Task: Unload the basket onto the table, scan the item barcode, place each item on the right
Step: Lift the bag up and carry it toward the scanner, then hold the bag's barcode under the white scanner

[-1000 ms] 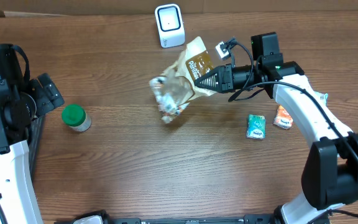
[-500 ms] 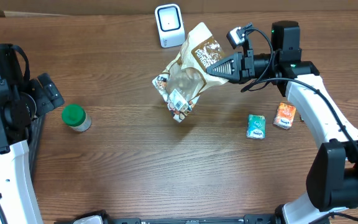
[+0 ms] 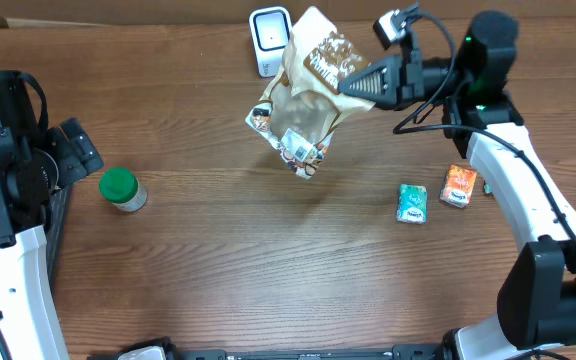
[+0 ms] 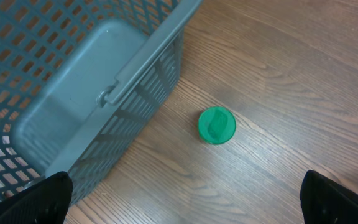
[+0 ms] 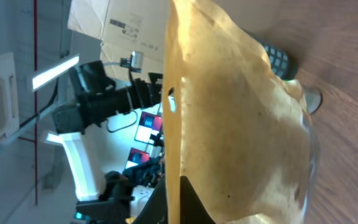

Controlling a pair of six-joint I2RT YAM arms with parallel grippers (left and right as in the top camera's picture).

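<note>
Right gripper (image 3: 356, 86) is clamped on the upper right edge of the snack bag (image 3: 303, 100), a kraft-paper pouch with a clear window. The bag hangs from that grip above the wooden table (image 3: 268, 270), tilted, printed top toward the back edge and window end pointing down-left. In the overhead view its top corner sits just beside the white scanner (image 3: 271, 40), to the scanner's right (touching or only overlapping, can't tell from above). The right wrist view has plain brown bag (image 5: 241, 124) across its middle, no barcode visible there. Left gripper (image 3: 74, 150) is parked at the left side, jaws wide apart and holding nothing; its fingertips (image 4: 42, 198) show at both bottom corners of the wrist view. Below it are a grey mesh basket (image 4: 73, 93) and a green-lidded jar (image 4: 217, 125) upright on the table, near the basket but apart from it. A teal packet (image 3: 412, 203) and an orange packet (image 3: 457, 186) lie close together on the right side of the table.
</note>
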